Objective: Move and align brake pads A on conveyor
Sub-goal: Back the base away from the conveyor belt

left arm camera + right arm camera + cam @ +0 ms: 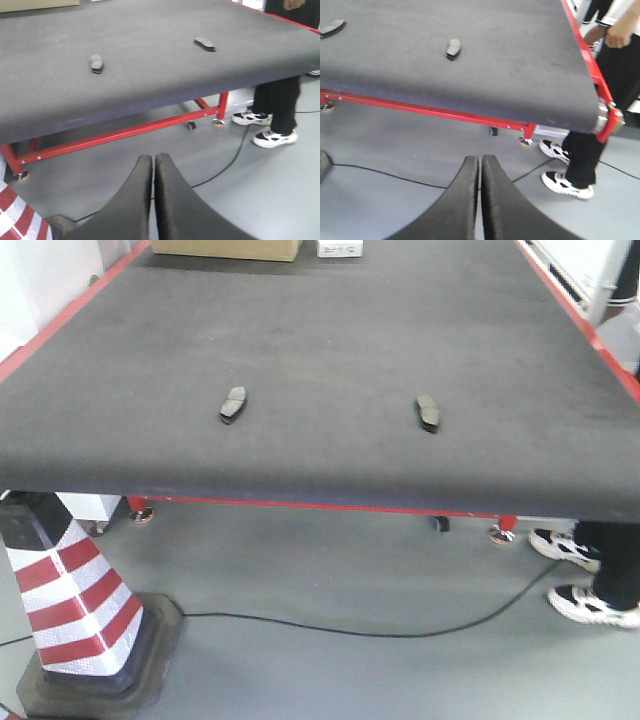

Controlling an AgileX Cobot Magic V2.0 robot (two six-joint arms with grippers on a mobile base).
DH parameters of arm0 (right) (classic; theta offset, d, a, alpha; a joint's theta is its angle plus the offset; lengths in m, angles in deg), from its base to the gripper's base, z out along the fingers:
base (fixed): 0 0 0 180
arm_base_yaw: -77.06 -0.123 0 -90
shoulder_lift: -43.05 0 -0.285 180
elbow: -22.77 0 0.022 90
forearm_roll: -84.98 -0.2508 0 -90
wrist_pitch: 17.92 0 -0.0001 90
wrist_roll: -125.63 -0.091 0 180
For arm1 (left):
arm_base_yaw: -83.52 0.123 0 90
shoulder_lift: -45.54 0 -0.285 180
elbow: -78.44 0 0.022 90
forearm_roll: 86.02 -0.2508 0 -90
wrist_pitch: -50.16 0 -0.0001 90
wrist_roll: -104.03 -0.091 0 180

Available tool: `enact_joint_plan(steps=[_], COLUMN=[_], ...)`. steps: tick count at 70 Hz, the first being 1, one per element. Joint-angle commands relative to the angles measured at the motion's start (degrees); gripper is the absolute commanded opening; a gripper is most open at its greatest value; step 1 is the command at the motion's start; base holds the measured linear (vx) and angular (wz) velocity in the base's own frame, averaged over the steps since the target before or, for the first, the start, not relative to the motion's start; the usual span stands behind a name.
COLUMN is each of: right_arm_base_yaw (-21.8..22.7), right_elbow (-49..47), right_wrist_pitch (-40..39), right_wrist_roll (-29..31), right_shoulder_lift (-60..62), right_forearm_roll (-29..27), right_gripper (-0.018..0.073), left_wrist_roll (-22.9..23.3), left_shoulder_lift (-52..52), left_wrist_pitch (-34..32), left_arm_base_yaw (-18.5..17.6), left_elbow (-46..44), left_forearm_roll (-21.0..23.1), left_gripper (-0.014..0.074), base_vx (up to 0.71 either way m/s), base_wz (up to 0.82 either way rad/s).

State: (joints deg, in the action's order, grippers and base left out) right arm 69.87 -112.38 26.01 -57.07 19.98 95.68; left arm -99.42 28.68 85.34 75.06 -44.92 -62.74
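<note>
The conveyor (320,350) is a broad, flat, dark-grey belt of rough felt-like nap, edged in red strips and carried on a red metal frame (420,108). Beneath its front edge lies smooth grey floor (330,570). A person (600,125) in black trousers and white trainers stands at one front corner of the conveyor; a red-and-white striped cone (75,610) on a black base stands at the other. Off that front edge, the left gripper (153,160) and right gripper (480,160) each show smooth, curved black jaws clenched together on nothing. Two brake pads A, small flat curved dark-grey pieces, lie on the conveyor near its front edge, well apart: one (233,405) toward the cone, the other (427,412) toward the person.
</note>
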Motion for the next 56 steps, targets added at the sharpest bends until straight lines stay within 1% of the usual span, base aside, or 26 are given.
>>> enact_joint_plan(steps=[1, 20, 56], right_arm_base_yaw=[0.0, 0.0, 0.0], right_elbow=[-1.4, -1.4, -1.4], right_wrist_pitch=[-3.9, -3.9, -3.9], right_wrist_roll=[0.2, 0.2, 0.2], right_shoulder_lift=[-0.8, -0.8, -0.8], right_forearm_roll=[1.1, 1.1, 1.1], right_gripper=[-0.0001, -0.0001, -0.0001], left_wrist_roll=[0.0, 0.0, 0.0], left_shoulder_lift=[-0.9, -0.9, -0.9], left_wrist_pitch=[-3.8, -3.8, -3.8], left_arm_base_yaw=[-0.4, -0.4, -0.4], left_elbow=[-1.3, -1.3, -1.3], left_forearm_roll=[1.1, 1.1, 1.1], left_gripper=[-0.0006, -0.0006, -0.0006], base_vx=[-0.19, -0.13, 0.00], base_wz=[-0.12, -0.12, -0.07])
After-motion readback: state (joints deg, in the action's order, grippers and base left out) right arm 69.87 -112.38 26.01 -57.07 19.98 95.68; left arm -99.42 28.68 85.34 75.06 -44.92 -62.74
